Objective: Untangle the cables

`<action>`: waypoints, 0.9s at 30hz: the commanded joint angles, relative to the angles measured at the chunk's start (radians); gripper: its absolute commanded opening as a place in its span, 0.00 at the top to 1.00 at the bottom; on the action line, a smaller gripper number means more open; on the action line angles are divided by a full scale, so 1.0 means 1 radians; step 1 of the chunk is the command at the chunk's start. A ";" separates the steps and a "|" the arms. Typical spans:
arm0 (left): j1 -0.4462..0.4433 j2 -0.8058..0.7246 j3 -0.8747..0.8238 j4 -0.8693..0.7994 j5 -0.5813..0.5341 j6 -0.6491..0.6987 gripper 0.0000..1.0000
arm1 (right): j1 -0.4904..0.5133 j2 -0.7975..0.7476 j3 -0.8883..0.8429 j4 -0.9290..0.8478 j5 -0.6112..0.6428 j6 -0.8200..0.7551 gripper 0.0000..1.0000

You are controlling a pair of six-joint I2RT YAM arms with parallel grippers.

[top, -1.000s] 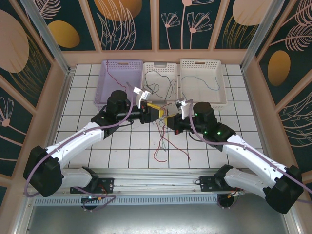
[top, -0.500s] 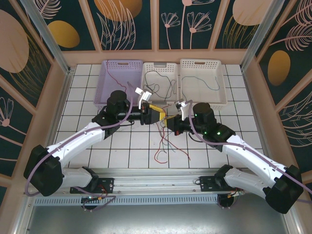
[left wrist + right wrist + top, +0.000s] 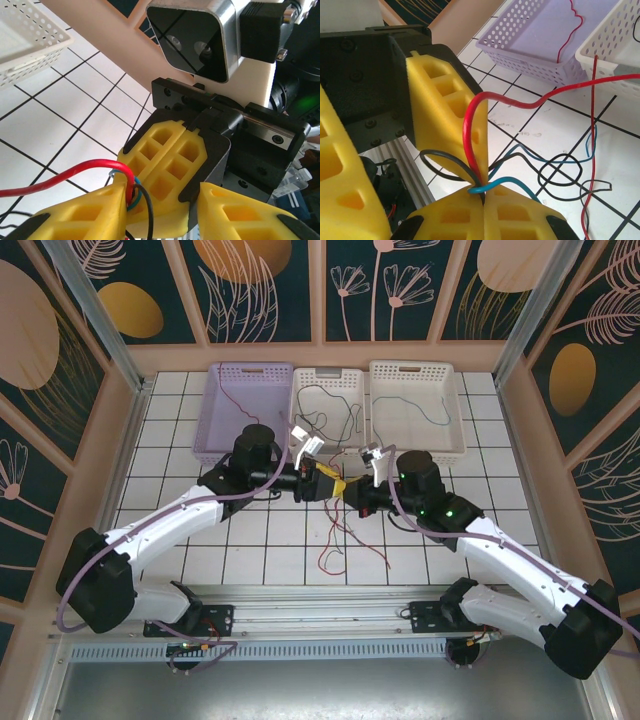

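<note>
A bundle of thin red, blue and black cables (image 3: 481, 175) is pinched at the tips of my right gripper (image 3: 484, 200), which is shut on it. Their loose ends hang down and trail over the tiles (image 3: 335, 540). My left gripper (image 3: 161, 187) is open, its yellow fingers (image 3: 75, 215) straddling the right gripper's closed fingertips (image 3: 165, 160). Its left finger touches the cables (image 3: 125, 187) where they leave the right gripper's tips. From above, both grippers meet at mid-table, left gripper (image 3: 332, 483) against right gripper (image 3: 350, 490).
Three baskets line the back: a purple basket (image 3: 222, 410) with a red wire (image 3: 240, 400), a middle white basket (image 3: 345, 377) with dark wires (image 3: 325, 418), and a right white basket (image 3: 452, 410) with a blue wire (image 3: 420, 405). Wooden walls enclose the tiled table.
My left gripper has moved right up to the right gripper and its jaws have narrowed around the right gripper's tips. The right arm has stayed put, still pinching the cables.
</note>
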 commanded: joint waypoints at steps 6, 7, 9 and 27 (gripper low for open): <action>-0.007 -0.043 0.027 -0.095 -0.062 0.086 0.77 | -0.018 -0.023 -0.011 0.030 -0.006 0.019 1.00; -0.007 -0.044 0.028 -0.098 -0.065 0.089 0.79 | -0.019 -0.023 -0.012 0.030 -0.007 0.019 1.00; -0.007 -0.044 0.027 -0.102 -0.065 0.091 0.82 | -0.021 -0.023 -0.013 0.030 -0.010 0.021 1.00; 0.007 -0.206 0.027 -0.152 -0.228 0.163 1.00 | -0.066 -0.064 -0.147 0.015 0.007 0.052 1.00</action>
